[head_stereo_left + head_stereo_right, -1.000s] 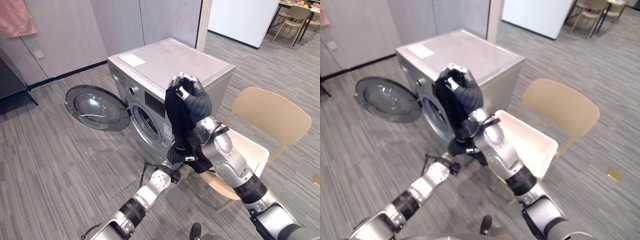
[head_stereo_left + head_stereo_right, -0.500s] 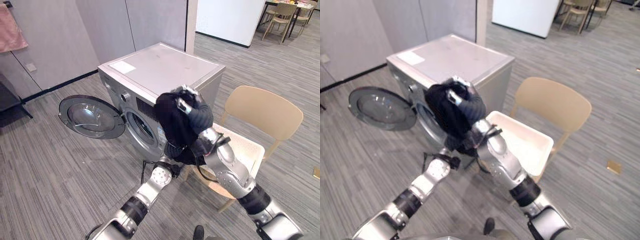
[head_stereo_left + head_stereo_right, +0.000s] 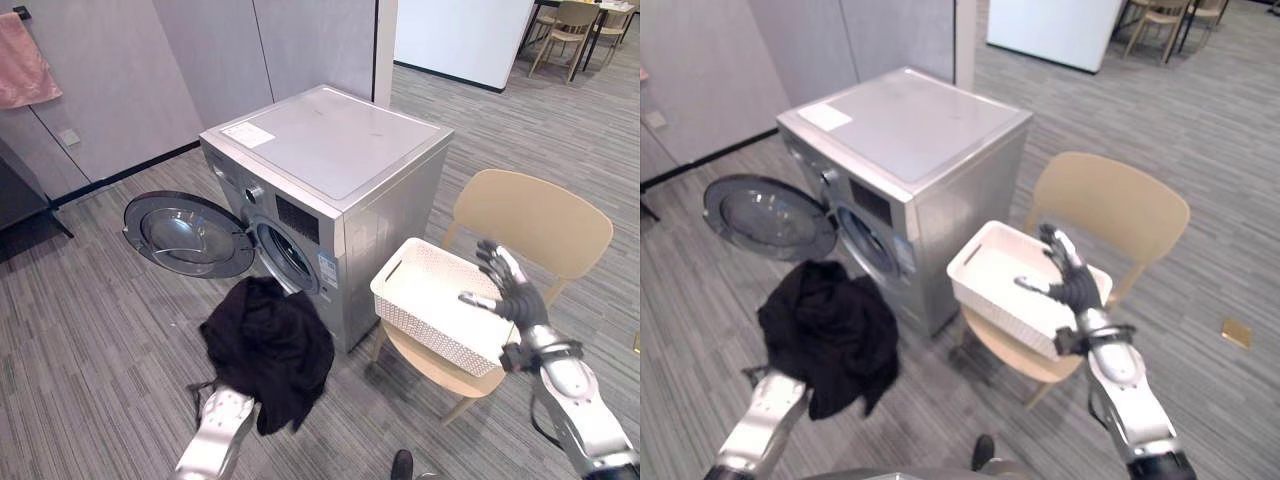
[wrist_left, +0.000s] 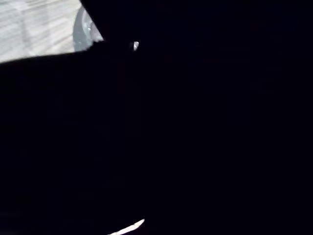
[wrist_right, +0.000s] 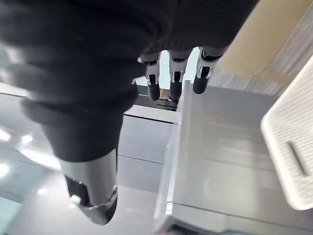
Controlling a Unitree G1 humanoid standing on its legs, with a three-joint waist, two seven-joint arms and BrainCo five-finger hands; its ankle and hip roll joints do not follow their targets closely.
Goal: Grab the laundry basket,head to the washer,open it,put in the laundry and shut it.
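Left eye view: I see black laundry (image 3: 268,345) draped over left arm, in front of open washer (image 3: 325,180) door (image 3: 188,235), drum within reach. Left hand buried under cloth, cannot tell its state.

Right eye view: right hand (image 3: 1068,275) spread, empty, above white laundry basket (image 3: 1015,290) parked on chair (image 3: 1110,215).

Left wrist view: cloth covers lens.

Right wrist view: fingers straight. Washer top sticker (image 3: 248,134) unreadable.

Head views are evenly lit, soft indoor light with only faint shadows under the chair (image 3: 530,225) and washer (image 3: 330,190). The left wrist view is nearly pitch black, smothered by dark laundry (image 3: 268,345). The right wrist view is bright, blurry up close.
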